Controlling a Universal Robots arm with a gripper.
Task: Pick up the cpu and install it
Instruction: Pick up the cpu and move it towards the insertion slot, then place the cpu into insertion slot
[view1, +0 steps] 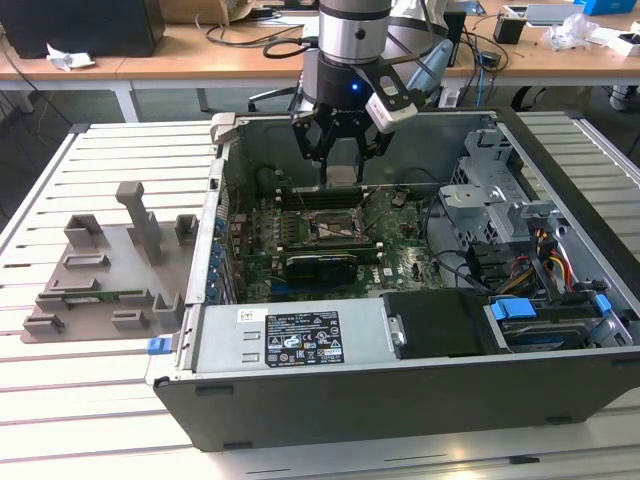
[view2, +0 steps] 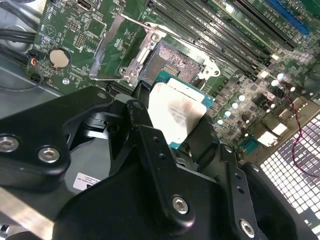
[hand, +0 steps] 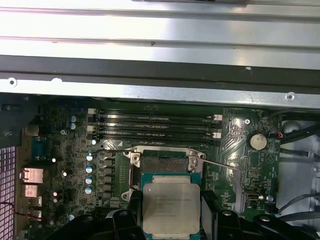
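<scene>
Fingers pinch the cpu by opposite edges above the socket.

cpu | square, silver lid, green border | clamped by opposite edges in claw | above open socket, unseated
</scene>
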